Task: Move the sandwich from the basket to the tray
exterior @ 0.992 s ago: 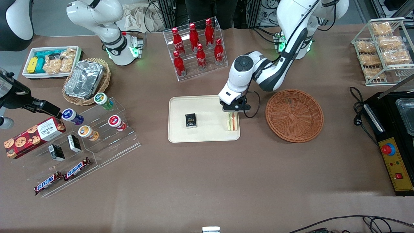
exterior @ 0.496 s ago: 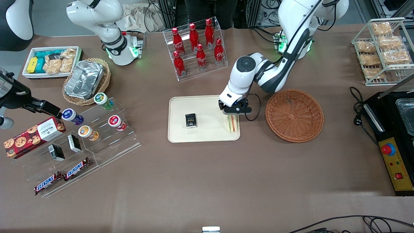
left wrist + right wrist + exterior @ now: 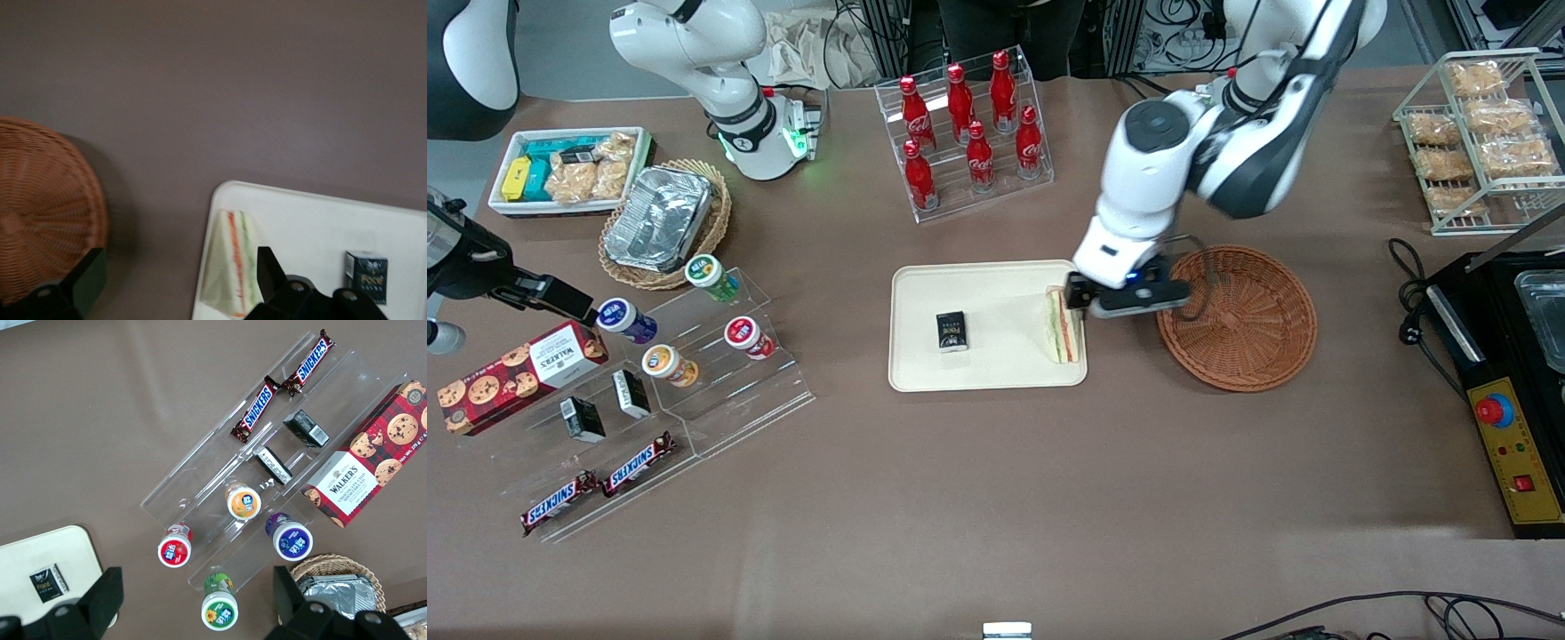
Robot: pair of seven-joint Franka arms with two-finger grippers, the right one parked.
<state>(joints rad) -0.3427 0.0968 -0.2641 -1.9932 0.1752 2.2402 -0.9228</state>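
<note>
Now resting on the tray [image 3: 987, 373], the sandwich [image 3: 1062, 325]: lying along the tray edge that faces the basket [image 3: 1236, 317], layered side up, green, red and yellow stripes showing between the white bread. Clear of any finger. Same wedge in the wrist view [image 3: 230, 267], flat on the tray [image 3: 320, 227], close to its rounded corner.

Above the strip of table between tray and basket, the gripper [image 3: 1127, 298]: fingers spread wide, holding nothing, one dark finger [image 3: 270, 272] over the tray beside the sandwich, the other [image 3: 85, 280] over the basket rim [image 3: 47, 220]. Raised off the tray, not touching the sandwich.

Also on the tray, a small dark box [image 3: 951, 331], well apart from the sandwich and toward the parked arm's end of the tray. Nothing visible inside the basket, just beside the tray toward the working arm's end of the table.

Farther from the front camera than the tray, a clear rack of red bottles [image 3: 967, 133]. Toward the parked arm's end of the table from the tray, a clear stepped stand with small round tubs [image 3: 694, 347] and a red cookie box [image 3: 516, 373] beside it.
</note>
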